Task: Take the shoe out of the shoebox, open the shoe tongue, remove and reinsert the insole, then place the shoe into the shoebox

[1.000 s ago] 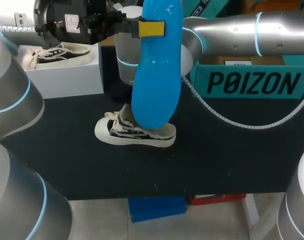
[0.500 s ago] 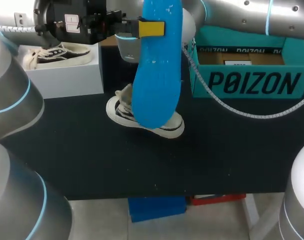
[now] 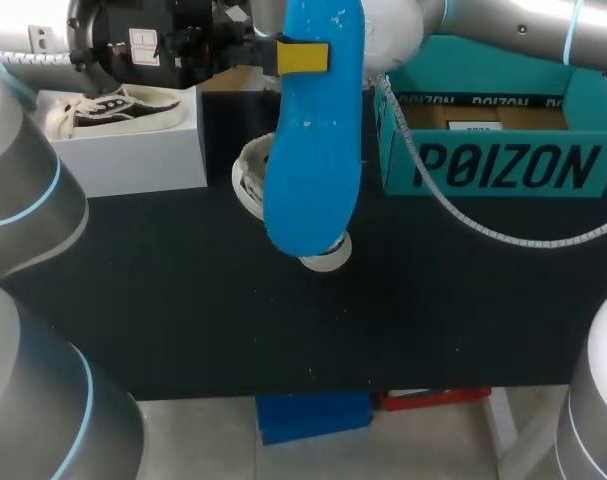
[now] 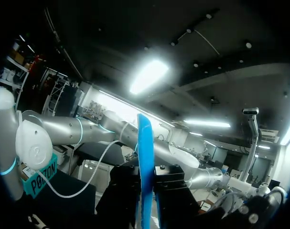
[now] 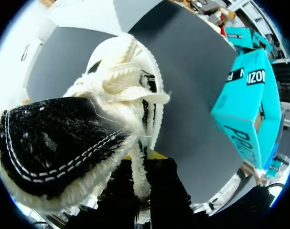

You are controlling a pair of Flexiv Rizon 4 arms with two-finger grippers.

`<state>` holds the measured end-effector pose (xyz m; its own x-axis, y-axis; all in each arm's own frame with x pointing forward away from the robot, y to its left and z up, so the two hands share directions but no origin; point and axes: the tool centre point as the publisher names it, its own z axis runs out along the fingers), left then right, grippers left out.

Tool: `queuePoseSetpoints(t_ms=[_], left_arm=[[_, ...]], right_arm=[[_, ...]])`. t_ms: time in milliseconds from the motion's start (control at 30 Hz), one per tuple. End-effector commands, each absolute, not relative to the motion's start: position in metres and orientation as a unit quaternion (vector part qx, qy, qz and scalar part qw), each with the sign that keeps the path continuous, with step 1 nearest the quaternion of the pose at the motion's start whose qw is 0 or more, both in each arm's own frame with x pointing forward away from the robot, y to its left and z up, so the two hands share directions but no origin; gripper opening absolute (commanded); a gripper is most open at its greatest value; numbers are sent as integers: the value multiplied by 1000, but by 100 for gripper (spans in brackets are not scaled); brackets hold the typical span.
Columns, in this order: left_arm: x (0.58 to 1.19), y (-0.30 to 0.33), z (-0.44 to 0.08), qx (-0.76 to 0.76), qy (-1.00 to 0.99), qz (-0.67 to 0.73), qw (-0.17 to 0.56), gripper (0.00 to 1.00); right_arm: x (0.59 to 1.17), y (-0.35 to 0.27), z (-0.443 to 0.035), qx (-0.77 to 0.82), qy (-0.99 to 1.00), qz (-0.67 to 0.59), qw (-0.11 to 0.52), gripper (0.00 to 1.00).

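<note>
- The left arm (image 3: pixel 23 200) comes in from the left side, with its wrist held high over the back of the counter (image 3: pixel 183 320).
- The left fingers (image 3: pixel 303 57) pinch a blue insole (image 3: pixel 313 150) near its upper end, one yellow tip flat against its face.
- The insole hangs lengthwise, its rounded lower end over the middle of the counter. From the left wrist it shows edge-on between the two black fingers.
- The right arm (image 3: pixel 523 15) reaches in from the far right corner and past the middle, crossing above the back edge of the teal shoebox (image 3: pixel 493 165).
- The right fingers (image 5: pixel 166 181) are clamped on the cream rim of the shoe (image 5: pixel 111 95) at its opening, with a bit of yellow tip showing against the canvas.
- The shoe, a black-and-cream sneaker, is tipped up with its toe end pointing down at the counter. From overhead the insole hides most of it, and I cannot tell whether the toe touches the surface.
- The shoe sits between the open teal shoebox at the back right and a white box (image 3: pixel 123 150) at the back left, which holds a second shoe (image 3: pixel 113 110).
- A broad stretch of black counter runs from the shoe to the front edge.
</note>
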<state>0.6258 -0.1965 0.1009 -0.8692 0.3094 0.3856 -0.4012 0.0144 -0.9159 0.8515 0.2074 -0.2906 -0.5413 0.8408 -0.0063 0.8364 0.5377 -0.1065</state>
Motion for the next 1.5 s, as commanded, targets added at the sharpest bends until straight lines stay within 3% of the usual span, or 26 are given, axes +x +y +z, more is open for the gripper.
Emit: queuePoseSetpoints(t_ms=[33,1500], left_arm=[[626,-197,101,35,-667,700,253,0],[626,-197,101,35,-667,700,253,0]], right_arm=[[848,203,-297,-687,-726,-1,6,0],[888,180,-403,-729,-684,35,-15,0]])
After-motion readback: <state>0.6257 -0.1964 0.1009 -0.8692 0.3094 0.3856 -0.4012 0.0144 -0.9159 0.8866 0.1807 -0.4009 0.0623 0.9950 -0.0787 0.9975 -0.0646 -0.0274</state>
